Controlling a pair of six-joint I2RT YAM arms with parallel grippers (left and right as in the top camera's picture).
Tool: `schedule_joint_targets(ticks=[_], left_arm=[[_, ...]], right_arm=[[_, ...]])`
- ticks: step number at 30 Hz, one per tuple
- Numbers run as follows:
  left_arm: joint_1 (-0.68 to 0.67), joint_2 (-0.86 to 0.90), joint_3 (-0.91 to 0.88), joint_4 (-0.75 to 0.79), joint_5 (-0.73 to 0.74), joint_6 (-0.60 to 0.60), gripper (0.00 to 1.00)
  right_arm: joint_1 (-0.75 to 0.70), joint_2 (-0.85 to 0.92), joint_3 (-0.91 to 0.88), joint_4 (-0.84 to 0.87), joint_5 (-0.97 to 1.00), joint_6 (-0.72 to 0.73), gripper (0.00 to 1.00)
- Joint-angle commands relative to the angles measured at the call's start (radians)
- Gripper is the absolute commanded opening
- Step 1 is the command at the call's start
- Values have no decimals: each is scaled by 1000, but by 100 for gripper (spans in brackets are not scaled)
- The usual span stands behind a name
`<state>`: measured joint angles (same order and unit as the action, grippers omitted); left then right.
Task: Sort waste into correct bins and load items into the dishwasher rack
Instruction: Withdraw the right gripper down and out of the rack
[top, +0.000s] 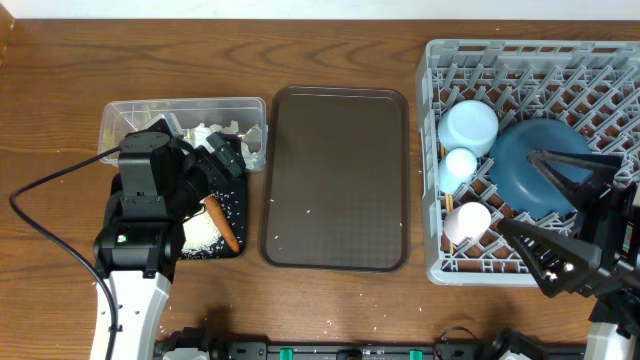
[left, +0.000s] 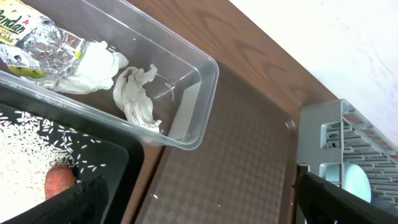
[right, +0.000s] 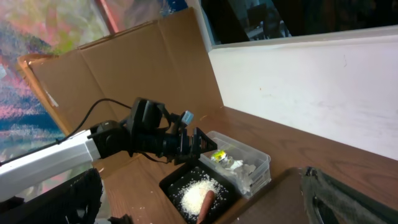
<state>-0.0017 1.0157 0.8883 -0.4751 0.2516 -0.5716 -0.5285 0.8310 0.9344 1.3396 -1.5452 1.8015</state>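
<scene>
- The left gripper (left: 199, 190) hung spread wide and empty over the black tray (left: 121, 152), where the carrot (top: 222, 222) lay beside rice (top: 200, 235).
- The right gripper (top: 548, 208) gaped, empty, above the rack (top: 530, 60) holding the plate (top: 510, 160).
- Tissue (left: 137, 96) sat in the clear tub (left: 202, 102).

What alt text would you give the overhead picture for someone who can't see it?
A grey dish rack on the right holds a dark-blue plate, a light-blue bowl and two cups, the open right gripper above it. The open left gripper hangs over a clear tub of tissue and a black tray with rice and a carrot; a brown tray lies between.
</scene>
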Motion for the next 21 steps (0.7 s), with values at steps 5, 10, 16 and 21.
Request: schedule_joint_targets(ticks=[5,10,16,21], left_arm=[[3,3,0,-3,-6,18,98],[3,3,0,-3,-6,18,98],[3,3,0,-3,-6,18,98],[3,3,0,-3,-6,18,98]], right_arm=[[6,-13,8,-4,-7,8,99],[58,-122,-38,-62,-7,8,99],[241,-289,-163,-61,-7,8,99],[388,-435,-313,-60,-7,8,99]])
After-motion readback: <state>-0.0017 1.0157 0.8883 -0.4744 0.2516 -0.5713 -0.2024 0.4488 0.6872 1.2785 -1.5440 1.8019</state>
